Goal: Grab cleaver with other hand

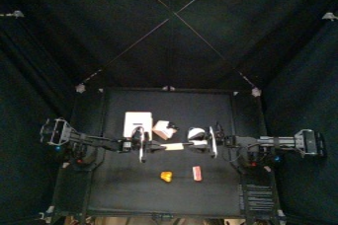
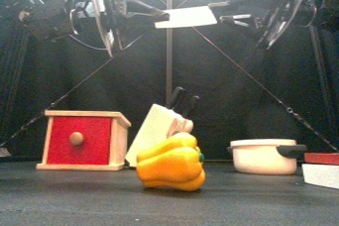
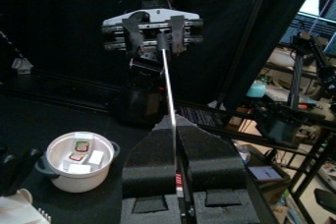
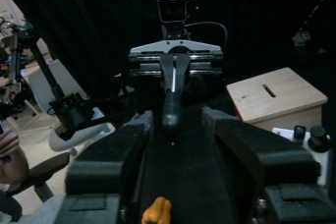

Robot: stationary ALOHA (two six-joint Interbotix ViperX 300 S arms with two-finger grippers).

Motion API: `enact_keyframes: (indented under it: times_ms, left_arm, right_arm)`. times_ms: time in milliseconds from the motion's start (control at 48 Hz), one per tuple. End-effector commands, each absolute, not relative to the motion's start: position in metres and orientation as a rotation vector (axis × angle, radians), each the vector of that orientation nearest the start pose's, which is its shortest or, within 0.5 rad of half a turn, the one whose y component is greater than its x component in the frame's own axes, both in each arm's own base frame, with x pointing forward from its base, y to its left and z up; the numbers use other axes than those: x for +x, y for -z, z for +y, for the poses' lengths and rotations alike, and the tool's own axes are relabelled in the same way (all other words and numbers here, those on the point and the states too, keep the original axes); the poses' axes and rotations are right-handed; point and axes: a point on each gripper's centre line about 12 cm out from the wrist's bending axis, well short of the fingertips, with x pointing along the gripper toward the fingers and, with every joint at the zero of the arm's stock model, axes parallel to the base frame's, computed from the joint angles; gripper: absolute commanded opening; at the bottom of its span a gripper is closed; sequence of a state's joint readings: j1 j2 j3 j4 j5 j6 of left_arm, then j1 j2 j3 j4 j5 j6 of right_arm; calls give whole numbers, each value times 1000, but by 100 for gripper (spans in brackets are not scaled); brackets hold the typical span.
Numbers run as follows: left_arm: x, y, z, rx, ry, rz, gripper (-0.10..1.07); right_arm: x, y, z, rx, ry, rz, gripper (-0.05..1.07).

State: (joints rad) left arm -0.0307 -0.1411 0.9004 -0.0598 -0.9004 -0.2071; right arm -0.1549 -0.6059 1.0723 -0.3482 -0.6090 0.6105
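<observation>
Front view: the cleaver (image 2: 185,17) hangs level in mid-air between the two arms, high above the surface (image 2: 79,195). The left tool (image 2: 157,22) is clamped tight on its blade end, while the right tool (image 2: 225,17) stands with jaws spread wide about the handle end, gripping nothing. Below sit a yellow pepper (image 2: 172,163), a red box (image 2: 87,139) and a white pot (image 2: 265,156).

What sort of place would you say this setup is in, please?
Likely a robotics lab test pen: black curtains enclose a small black table of toy kitchen props, with equipment racks visible beyond.
</observation>
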Motion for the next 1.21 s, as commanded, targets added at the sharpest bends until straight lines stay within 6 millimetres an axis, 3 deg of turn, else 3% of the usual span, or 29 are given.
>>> enact_keyframes:
  times_ms: [0,458,708,896,1188]
  left_arm:
    - [351,-249,-2,-245,-5,-170,14]
    - [348,-245,-2,-203,21,-142,14]
    - [330,-233,-2,-84,84,-32,14]
    - [318,-223,-5,9,130,28,14]
    - [317,-210,-10,143,168,91,14]
  right_arm:
    - [262,-294,-17,301,-65,-131,88]
    - [265,-288,-16,298,-70,-100,91]
    - [268,-281,-13,323,-51,-30,91]
    - [276,-278,-5,332,-58,31,91]
    - [293,-260,-1,361,-13,198,91]
